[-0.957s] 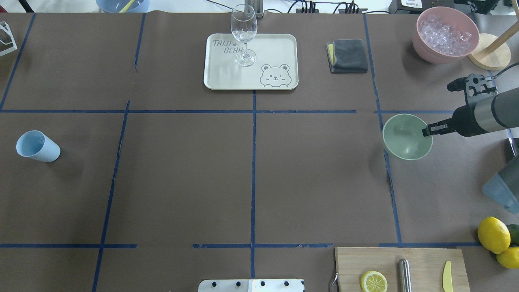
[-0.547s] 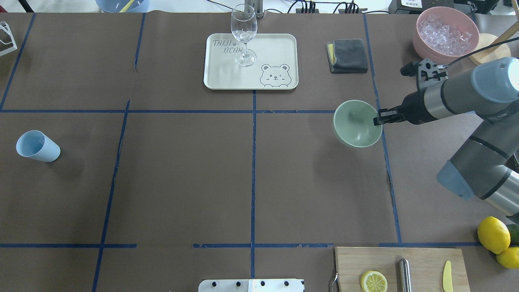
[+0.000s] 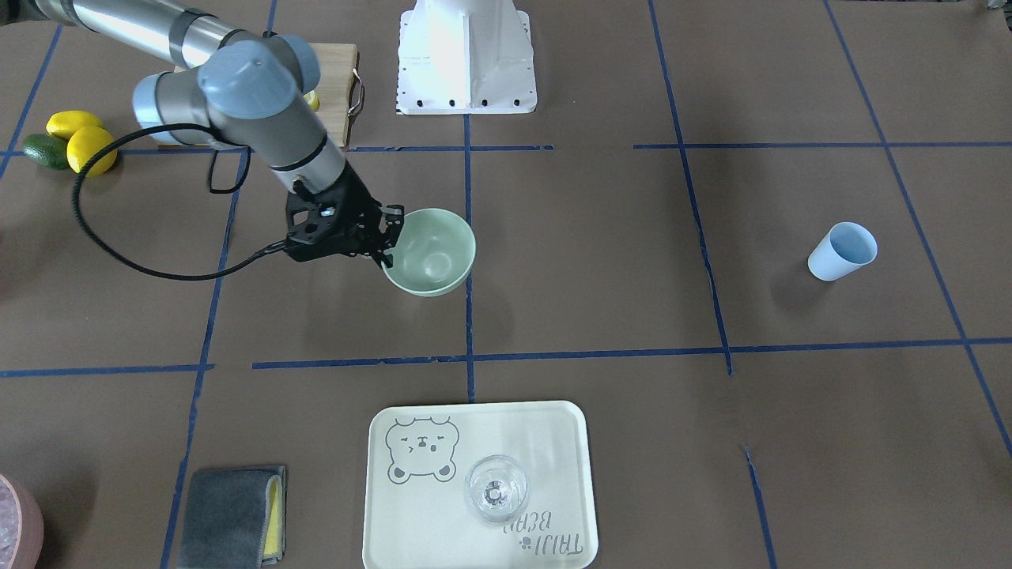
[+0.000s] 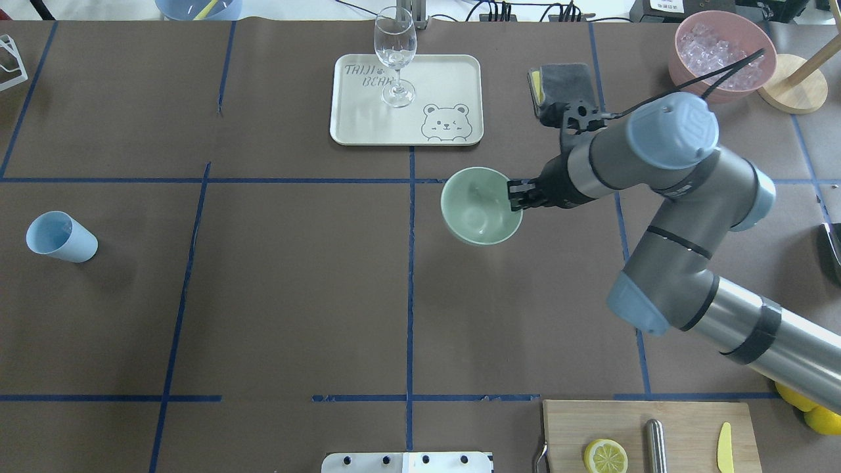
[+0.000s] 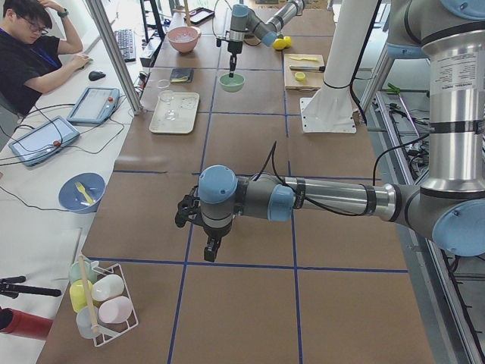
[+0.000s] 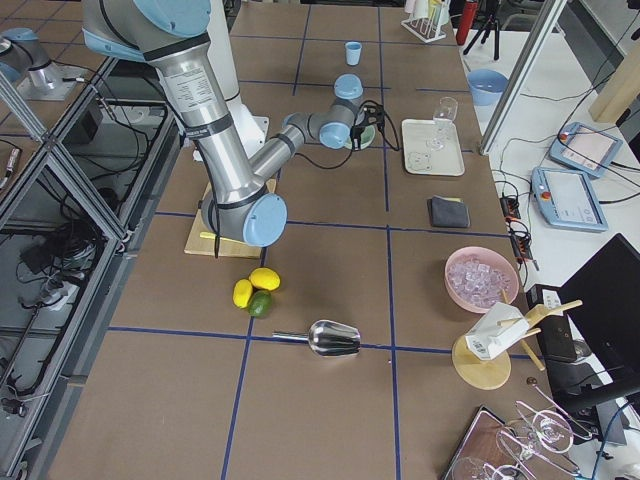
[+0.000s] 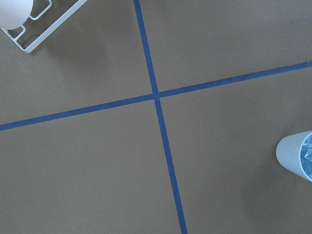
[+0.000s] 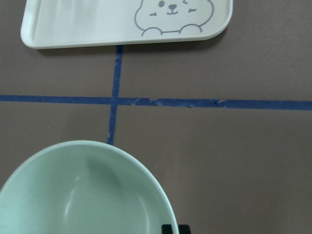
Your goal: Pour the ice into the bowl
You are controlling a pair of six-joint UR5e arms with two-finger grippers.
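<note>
The pale mint-green bowl point(image 4: 478, 211) is empty and sits just right of the table's centre line; it also shows in the front view point(image 3: 433, 253) and the right wrist view point(image 8: 83, 195). My right gripper point(image 4: 516, 196) is shut on its right rim. Small clear ice cubes point(image 7: 308, 155) lie inside the light blue cup point(image 4: 60, 236), which stands at the table's far left. My left gripper point(image 5: 210, 246) shows only in the exterior left view, hanging above the table near that cup; I cannot tell if it is open or shut.
A cream tray point(image 4: 447, 79) with a wine glass point(image 4: 395, 56) stands behind the bowl. A grey cloth point(image 4: 565, 82) and a pink container of crushed ice point(image 4: 723, 56) are at the back right. A cutting board point(image 4: 683, 420) with a lemon half lies front right.
My right arm has carried the bowl leftward, from the right side of the table to just right of the centre line. The cup has not moved.
</note>
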